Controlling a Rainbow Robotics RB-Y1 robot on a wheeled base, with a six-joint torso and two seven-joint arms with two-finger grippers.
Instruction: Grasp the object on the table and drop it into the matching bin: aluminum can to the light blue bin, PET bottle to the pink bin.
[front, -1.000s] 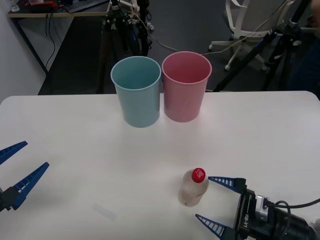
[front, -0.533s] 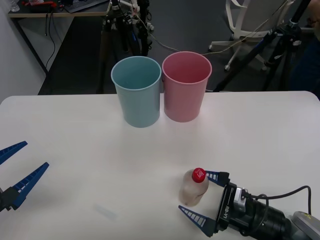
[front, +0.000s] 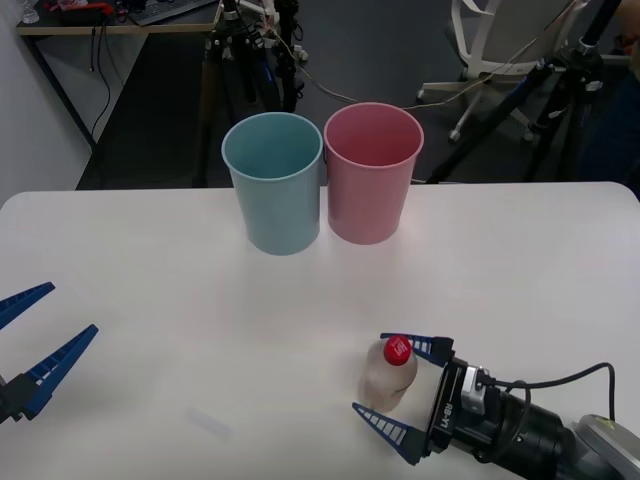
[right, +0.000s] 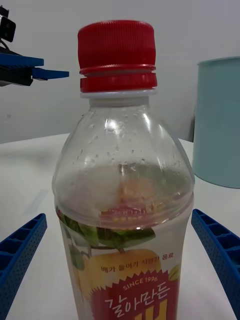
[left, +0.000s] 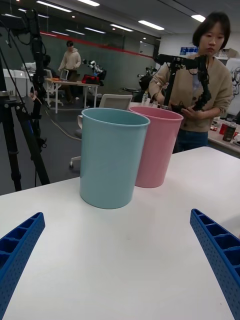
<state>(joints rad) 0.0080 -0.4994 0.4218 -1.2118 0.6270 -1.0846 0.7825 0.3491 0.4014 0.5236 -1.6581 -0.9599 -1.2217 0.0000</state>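
Note:
The PET bottle, small and clear with a red cap, stands upright on the white table at the front right. My right gripper is open, one finger on each side of the bottle. In the right wrist view the bottle stands between the blue fingers, with a gap on both sides. The light blue bin and the pink bin stand side by side at the table's far middle. At the front left edge my left gripper hangs open and holds nothing.
In the left wrist view the light blue bin and pink bin stand ahead across bare table. Tripods and an office chair stand on the floor behind the table.
My right gripper has slid forward and to the left, so its fingers now straddle the bottle instead of sitting beside it. The bottle, the bins and the left arm have stayed put.

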